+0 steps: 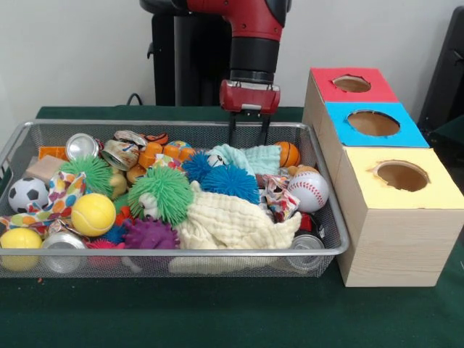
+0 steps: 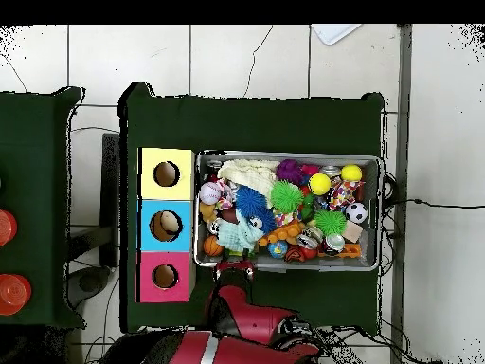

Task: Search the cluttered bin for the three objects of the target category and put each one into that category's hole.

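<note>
The wire mesh bin point(image 1: 181, 124) is full of toys, and it also shows in the overhead view point(image 2: 284, 154). No see-through plastic bottle shows in either view; any are hidden under the clutter. My gripper point(image 1: 248, 138) reaches down just inside the bin's far rim, behind a pale green cloth point(image 1: 250, 157). Its two dark fingers point down, apart and empty. In the overhead view the gripper point(image 2: 235, 270) is at the bin's edge nearest the base. The blue-surround hole point(image 1: 373, 123) is the middle one of the box row beside the bin and also shows in the overhead view point(image 2: 166, 226).
The red-surround hole point(image 1: 351, 83) and the yellow-surround hole point(image 1: 401, 175) flank the blue one. The bin holds shiny cans point(image 1: 81, 146), spiky balls point(image 1: 161, 192), a baseball point(image 1: 307, 191), a yellow ball point(image 1: 93, 214), a soccer ball point(image 1: 27, 194) and a cream cloth point(image 1: 228, 225).
</note>
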Tool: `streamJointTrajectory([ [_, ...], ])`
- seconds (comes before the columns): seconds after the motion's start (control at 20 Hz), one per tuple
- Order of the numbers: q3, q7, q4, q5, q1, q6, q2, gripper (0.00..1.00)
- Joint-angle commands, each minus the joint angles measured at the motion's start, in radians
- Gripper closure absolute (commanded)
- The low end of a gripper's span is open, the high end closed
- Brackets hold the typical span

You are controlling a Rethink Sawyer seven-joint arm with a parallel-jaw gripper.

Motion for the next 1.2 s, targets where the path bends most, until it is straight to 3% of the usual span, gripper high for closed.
streamJointTrajectory([
  [0.05, 0.071, 0.217, -0.045, -0.010, -0.034, 0.046, 0.119, 0.00],
  [0.8, 0.122, 0.251, -0.018, 0.053, 0.013, 0.075, 0.048, 0.00],
  [1.2, 0.073, 0.216, -0.094, 0.093, 0.084, -0.043, 0.097, 0.00],
])
